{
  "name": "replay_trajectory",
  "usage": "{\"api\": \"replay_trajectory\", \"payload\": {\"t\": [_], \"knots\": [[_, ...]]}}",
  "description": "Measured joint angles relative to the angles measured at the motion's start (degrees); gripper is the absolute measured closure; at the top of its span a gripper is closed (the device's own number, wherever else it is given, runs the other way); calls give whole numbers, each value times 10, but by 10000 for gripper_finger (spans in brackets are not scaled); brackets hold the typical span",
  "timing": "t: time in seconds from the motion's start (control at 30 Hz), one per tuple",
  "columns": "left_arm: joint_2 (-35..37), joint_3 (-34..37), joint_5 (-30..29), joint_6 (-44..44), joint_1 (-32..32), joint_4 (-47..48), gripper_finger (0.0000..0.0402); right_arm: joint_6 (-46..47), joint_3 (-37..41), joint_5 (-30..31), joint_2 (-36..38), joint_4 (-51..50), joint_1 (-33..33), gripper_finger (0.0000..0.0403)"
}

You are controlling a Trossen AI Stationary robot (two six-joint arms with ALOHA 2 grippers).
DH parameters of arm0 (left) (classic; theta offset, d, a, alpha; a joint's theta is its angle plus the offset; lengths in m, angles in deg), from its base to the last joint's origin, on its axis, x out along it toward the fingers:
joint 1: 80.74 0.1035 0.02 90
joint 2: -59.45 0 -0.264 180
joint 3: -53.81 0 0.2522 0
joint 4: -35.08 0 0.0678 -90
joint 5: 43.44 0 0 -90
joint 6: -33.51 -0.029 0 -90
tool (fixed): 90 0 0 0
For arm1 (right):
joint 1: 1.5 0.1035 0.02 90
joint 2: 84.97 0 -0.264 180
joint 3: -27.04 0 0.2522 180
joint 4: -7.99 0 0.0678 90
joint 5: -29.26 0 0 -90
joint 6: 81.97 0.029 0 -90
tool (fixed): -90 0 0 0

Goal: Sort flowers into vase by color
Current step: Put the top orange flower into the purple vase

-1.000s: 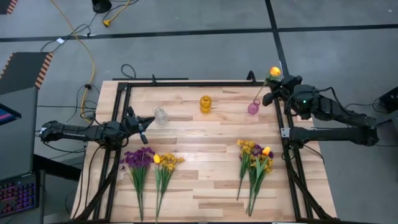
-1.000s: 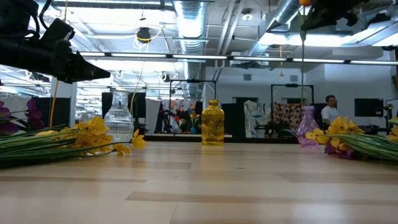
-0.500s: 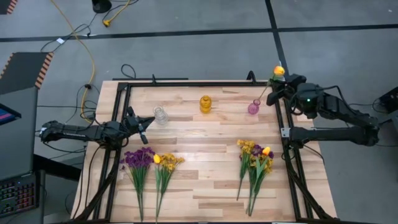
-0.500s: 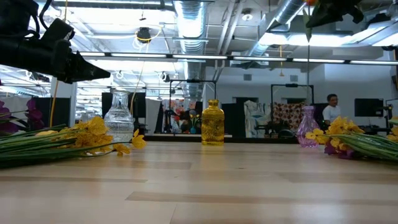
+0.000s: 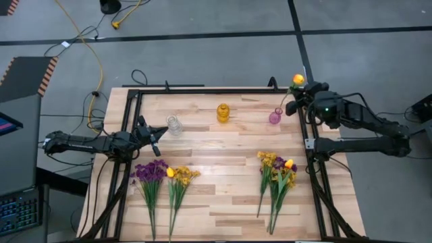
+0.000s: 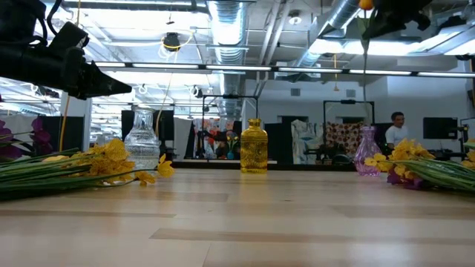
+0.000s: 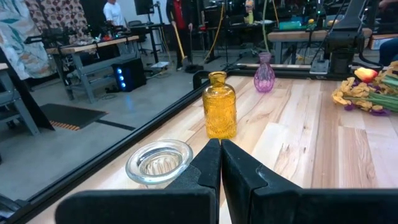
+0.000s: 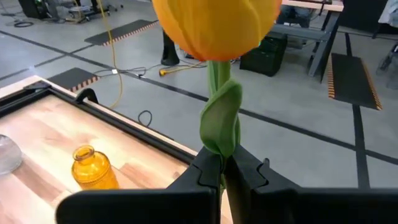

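High view: the right gripper [image 5: 301, 94] holds an orange tulip [image 5: 298, 79] by its stem above the pink vase [image 5: 275, 117] at the tabletop's [image 5: 229, 142] far right; the left gripper [image 5: 162, 131], fingers clenched on nothing, waits beside the clear vase [image 5: 174, 125]. Low view: remaining flowers [image 6: 96, 167] lie flat on both sides. Right wrist view: fingers [image 8: 208, 171] pinch the tulip's green stem.

**Colours on the table**

The pale striped wooden tabletop [image 5: 223, 145] carries a clear glass vase [image 5: 174, 125] at ten o'clock, an amber ribbed glass vase [image 5: 223, 113] at twelve and a pink-purple glass vase [image 5: 275, 117] at two. The orange-yellow tulip [image 5: 298, 79] has a green stem. Purple, possibly violet, blossom bunch [image 5: 150, 171] lies at seven.
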Motion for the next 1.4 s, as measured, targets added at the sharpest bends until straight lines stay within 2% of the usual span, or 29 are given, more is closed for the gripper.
{"api": "replay_trajectory", "payload": {"t": [0.6,0.87,1.4], "knots": [[0,0,0,0,0,0,401,11,2,2,-12,-21,-1,367],[0,0,0,0,0,0,401,58,2,2,-53,-58,-1,367],[0,0,0,0,0,0,401,60,2,2,-126,-59,-1,367]]}}
